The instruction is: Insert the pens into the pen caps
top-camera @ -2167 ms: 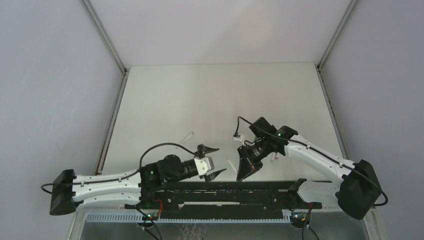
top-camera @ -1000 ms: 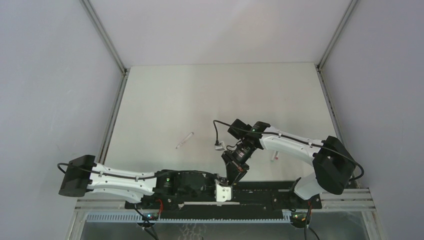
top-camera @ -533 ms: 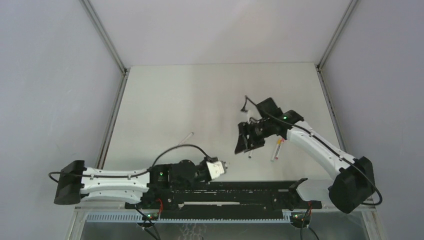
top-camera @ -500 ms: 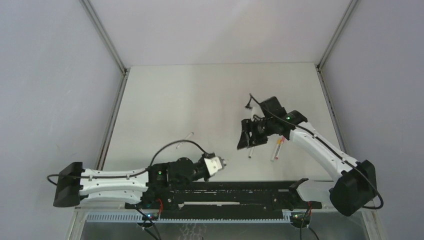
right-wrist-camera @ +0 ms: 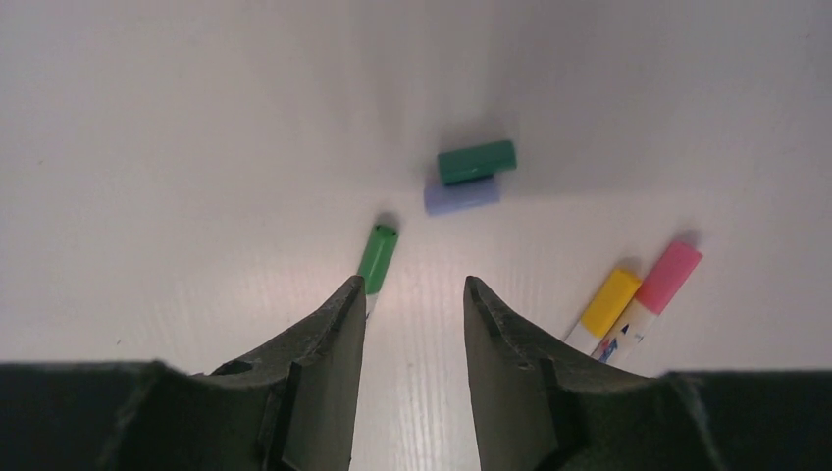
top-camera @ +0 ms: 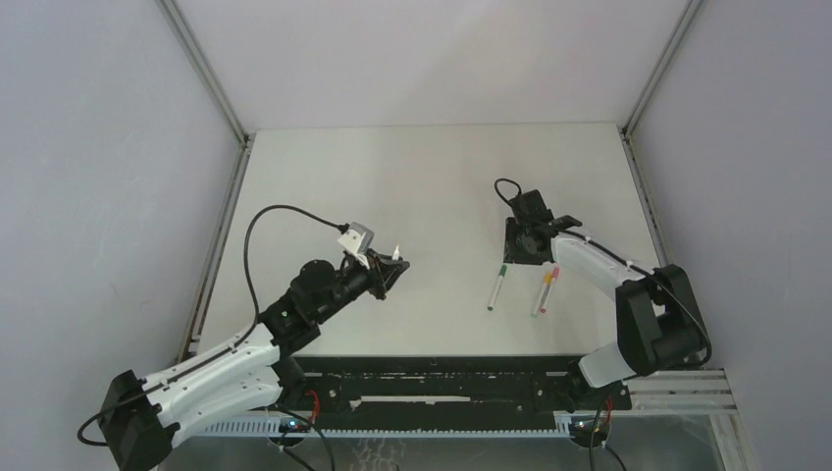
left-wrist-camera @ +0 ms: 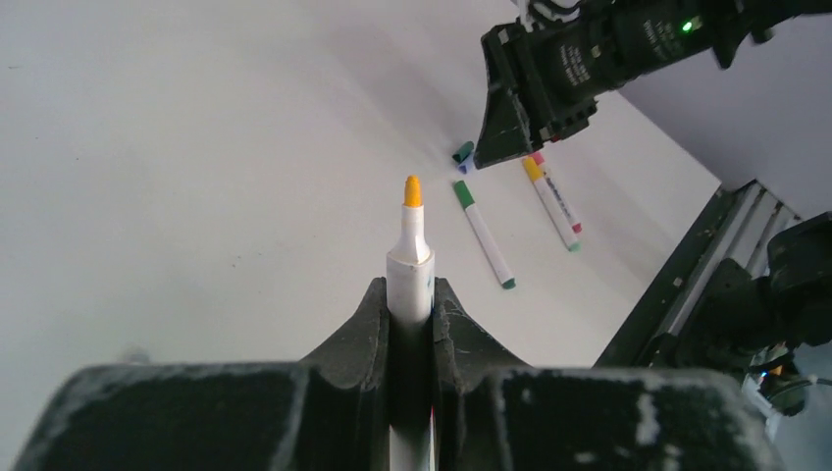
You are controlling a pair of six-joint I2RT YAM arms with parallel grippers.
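My left gripper (left-wrist-camera: 410,287) is shut on a white pen (left-wrist-camera: 410,263) whose bare orange tip (left-wrist-camera: 413,189) points away from the wrist. In the top view this gripper (top-camera: 392,267) hangs over the table's left-middle. My right gripper (right-wrist-camera: 412,289) is open with nothing between its fingers, low over the table (top-camera: 518,253). Just beyond its tips lie two loose pen caps, a green one (right-wrist-camera: 476,161) touching a pale blue one (right-wrist-camera: 461,195). A green-capped pen (right-wrist-camera: 378,255) lies by its left finger. Yellow-capped (right-wrist-camera: 610,301) and pink-capped (right-wrist-camera: 670,276) pens lie side by side to the right.
The capped pens (top-camera: 496,287) (top-camera: 545,289) lie on the white table (top-camera: 392,177) near its right front. The black rail (top-camera: 442,378) runs along the near edge. Grey walls enclose the table on three sides.
The left arm swung from the front rail back and left, carrying its pen. The right gripper moved back to the right and opened.
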